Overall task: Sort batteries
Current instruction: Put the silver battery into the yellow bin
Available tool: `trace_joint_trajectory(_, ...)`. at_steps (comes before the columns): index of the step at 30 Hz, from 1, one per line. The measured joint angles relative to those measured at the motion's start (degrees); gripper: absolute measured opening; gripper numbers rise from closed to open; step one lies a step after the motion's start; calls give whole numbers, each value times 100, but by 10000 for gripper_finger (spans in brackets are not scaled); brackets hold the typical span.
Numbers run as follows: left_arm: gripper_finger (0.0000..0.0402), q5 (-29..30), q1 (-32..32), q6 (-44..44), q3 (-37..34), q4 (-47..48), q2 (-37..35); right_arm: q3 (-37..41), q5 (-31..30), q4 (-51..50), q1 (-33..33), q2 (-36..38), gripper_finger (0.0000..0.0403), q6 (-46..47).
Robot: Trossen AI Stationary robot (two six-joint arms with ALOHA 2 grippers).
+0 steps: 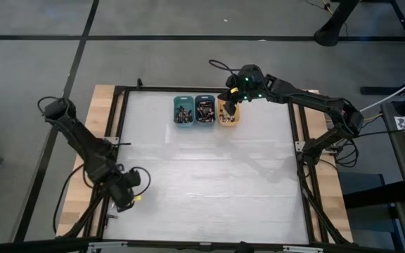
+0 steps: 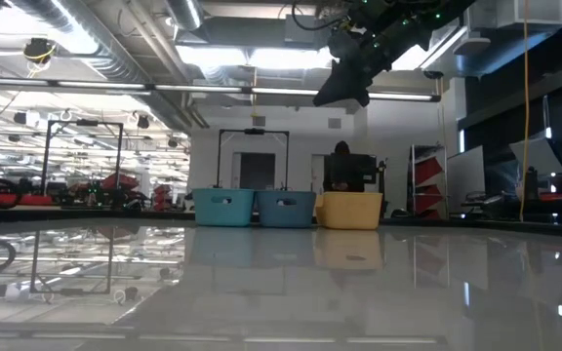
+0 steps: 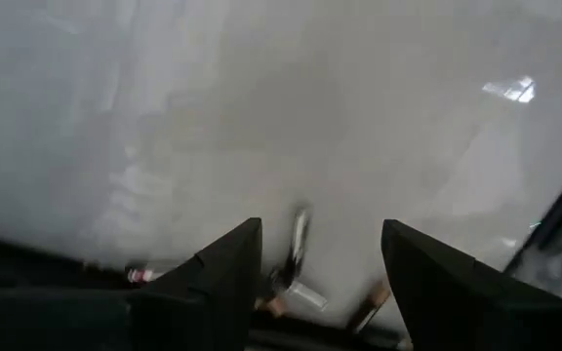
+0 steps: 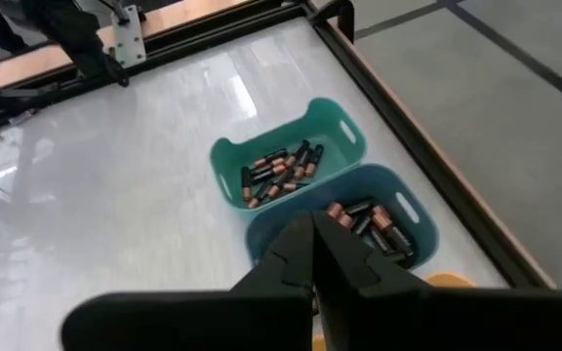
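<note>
Teal bin (image 1: 183,111), blue bin (image 1: 204,110), orange bin (image 1: 228,115) side-by-side

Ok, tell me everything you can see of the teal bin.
The teal bin is a small rounded plastic tub with a slotted handle at each end. It sits upright on the white table near the far edge, the outer one of a row, touching the blue bin beside it. Inside lie dark batteries with coppery bands, loosely piled. No gripper touches it.

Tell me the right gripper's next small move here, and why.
Probably almost none, just a hold above the orange bin. The right gripper hangs above that bin with fingers together, well clear of the rim in the low view, and no battery shows between them. The left gripper is moving at the table's near left edge.
</note>
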State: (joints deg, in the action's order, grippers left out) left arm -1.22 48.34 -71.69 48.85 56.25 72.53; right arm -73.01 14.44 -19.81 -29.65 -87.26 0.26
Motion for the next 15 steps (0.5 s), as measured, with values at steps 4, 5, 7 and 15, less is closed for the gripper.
trace_joint_trajectory(4,200,-8,544,-574,-283,0,0,0,28,-4,4,0,0,162)
trace_joint_trajectory(5,200,-6,648,-655,-358,2,0,0,27,-4,4,0,0,222)
trace_joint_trajectory(7,200,-4,795,-774,-498,-27,0,0,26,-7,4,0,0,312)
trace_joint_trajectory(15,200,-3,907,-670,-988,-1082,7,0,26,-13,7,0,0,590)
